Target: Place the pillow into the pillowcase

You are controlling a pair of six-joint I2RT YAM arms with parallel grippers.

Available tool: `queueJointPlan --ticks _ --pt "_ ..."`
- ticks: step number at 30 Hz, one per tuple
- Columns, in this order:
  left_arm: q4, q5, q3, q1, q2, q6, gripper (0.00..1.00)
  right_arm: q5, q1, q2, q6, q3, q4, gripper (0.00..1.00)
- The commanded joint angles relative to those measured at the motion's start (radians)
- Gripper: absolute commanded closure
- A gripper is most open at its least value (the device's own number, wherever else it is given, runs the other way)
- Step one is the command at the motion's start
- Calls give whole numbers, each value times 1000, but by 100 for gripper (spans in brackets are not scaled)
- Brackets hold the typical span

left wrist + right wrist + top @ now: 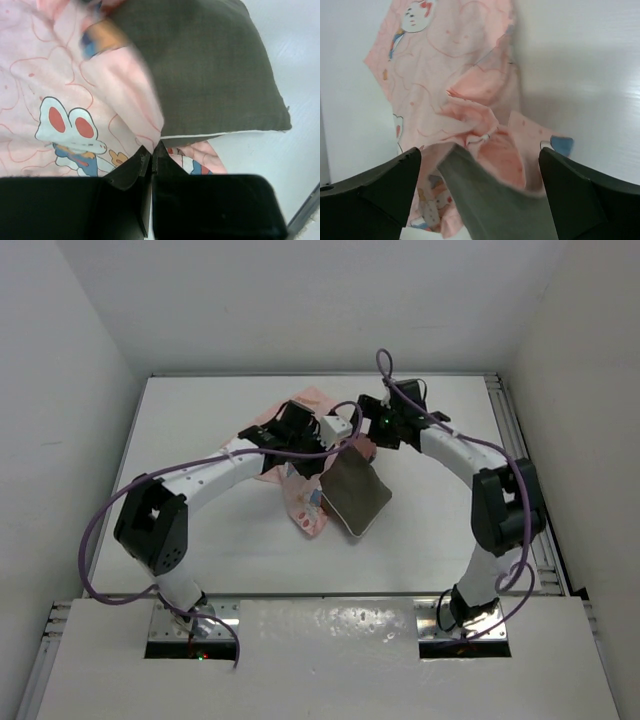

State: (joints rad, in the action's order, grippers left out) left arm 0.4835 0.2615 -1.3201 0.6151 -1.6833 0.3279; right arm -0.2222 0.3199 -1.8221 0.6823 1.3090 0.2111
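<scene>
- The pillow (357, 496) lies near the middle of the surface (200, 410), and the pillowcase (303, 508) is bunched along its left and upper sides. Most of the grey face is seen uncovered, so the insertion is judged to be only begun.
- The left tool (151, 154) is closed tip to tip at the lower edge of the pillow (210, 65). A thin fold of the pillowcase (60, 80) appears to be pinched there, probably so that the cloth is anchored while the pillow is pushed in.
- The right tool (479, 165) is spread wide and nothing is gripped by it. A grey corner of the pillow (490, 210) and the crumpled mouth of the pillowcase (445, 75) are seen between its fingers.
- A new grip by the right tool is judged to be needed, because the cloth must be drawn further over the pillow.
</scene>
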Motion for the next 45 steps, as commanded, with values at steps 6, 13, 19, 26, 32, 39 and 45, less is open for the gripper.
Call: queueJointPlan --ticks 6,13,19,26,32,39,45 --pt "-8 99 -45 0 -33 -67 100 127 -94 447 -55 -422 -99 1" --pt "-2 122 -57 3 -41 -75 100 201 22 644 178 -862 -398 1" --pt "7 127 -71 14 -42 -72 100 213 145 463 241 -821 -521 1" --pt "41 151 -99 28 -35 -40 100 97 182 236 335 -763 -769 82" --pt "153 217 -207 28 -30 34 100 72 186 343 287 -697 -883 100" --pt "279 260 -359 28 -26 109 100 154 235 559 177 -627 -1018 100" --pt "388 449 -546 28 -24 123 100 219 254 572 115 -591 -1018 100"
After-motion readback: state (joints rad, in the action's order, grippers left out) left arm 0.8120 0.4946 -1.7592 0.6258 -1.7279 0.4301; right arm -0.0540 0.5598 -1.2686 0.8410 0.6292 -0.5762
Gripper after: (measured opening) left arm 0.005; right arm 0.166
